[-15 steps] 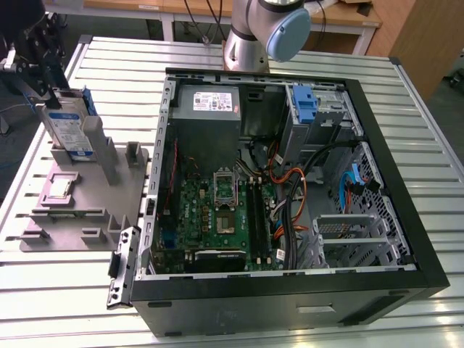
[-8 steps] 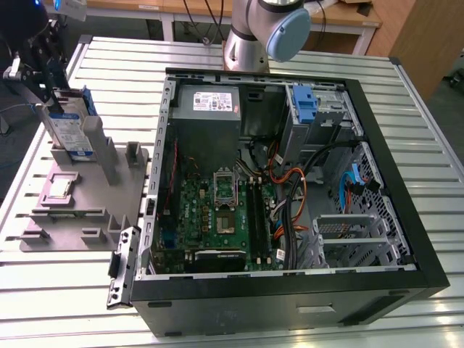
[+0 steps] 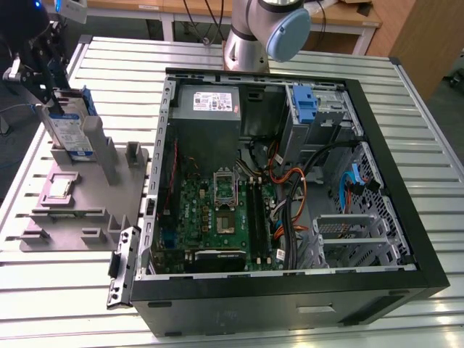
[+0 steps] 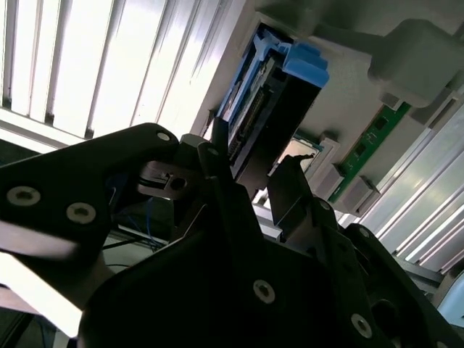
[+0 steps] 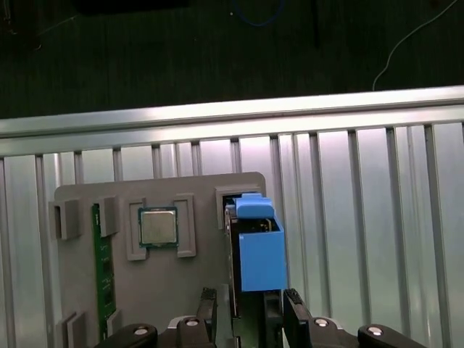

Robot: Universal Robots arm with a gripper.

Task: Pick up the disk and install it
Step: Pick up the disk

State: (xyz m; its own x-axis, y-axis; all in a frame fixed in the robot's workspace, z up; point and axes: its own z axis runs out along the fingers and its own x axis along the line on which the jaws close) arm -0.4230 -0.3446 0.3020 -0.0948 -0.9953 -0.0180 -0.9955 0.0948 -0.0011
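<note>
Slatted metal table (image 3: 406, 109). Disk (image 3: 72, 127) upright in grey fixture (image 3: 80, 210), 9 o'clock of open case (image 3: 290, 290), exterior view. My gripper (image 5: 249, 303) fingers apart, straddling disk. Pick not done, install left.

Even overhead light is noted in the exterior view: the slatted table (image 3: 420, 109) is rendered bright, and the computer case (image 3: 377, 304) interior is moderately shadowed. In the second wrist view the slats are blown out by glare and the gripper (image 4: 249, 156) is reduced to near-silhouette. In the first wrist view the ground beyond the table is lost in darkness.
</note>
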